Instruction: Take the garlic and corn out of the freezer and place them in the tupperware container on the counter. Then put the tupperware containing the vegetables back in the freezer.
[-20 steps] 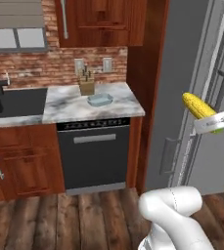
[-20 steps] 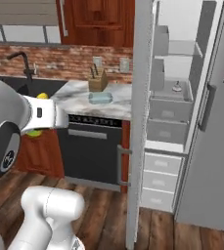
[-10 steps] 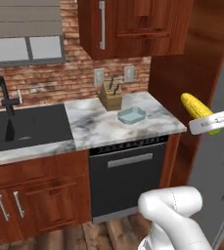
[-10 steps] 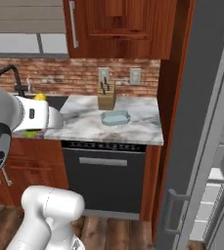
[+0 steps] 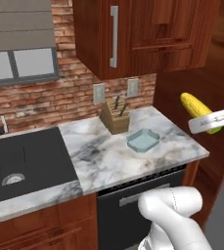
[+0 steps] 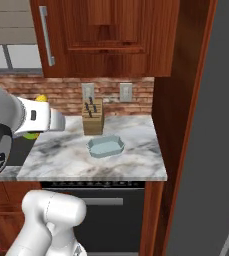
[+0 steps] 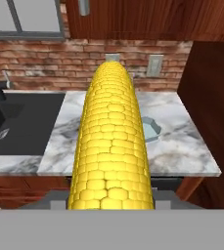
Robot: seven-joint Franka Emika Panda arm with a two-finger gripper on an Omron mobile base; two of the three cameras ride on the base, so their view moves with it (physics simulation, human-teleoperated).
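Note:
The corn (image 5: 195,108) is a bright yellow cob held in the air to the right of the counter (image 5: 108,158), with my gripper (image 5: 209,122) shut across it. In the hand view the corn (image 7: 111,146) runs up the middle of the picture and hides part of the tupperware container (image 7: 153,130). The tupperware container (image 5: 143,140) is a shallow pale blue tray that sits empty on the marble, in front of the knife block. In the right base view the corn (image 6: 40,99) peeks out around my hand, left of the tupperware container (image 6: 106,146).
A wooden knife block (image 5: 115,117) stands against the brick wall. A black sink (image 5: 15,163) lies at the counter's left. Dark wood cabinets (image 5: 133,34) hang above. A tall wood panel (image 6: 178,125) and a grey fridge door (image 6: 221,150) close off the right.
The base has driven and turned toward the counter, so the whole scene has shifted and the counter looms closer. The corn stays in the same grip.

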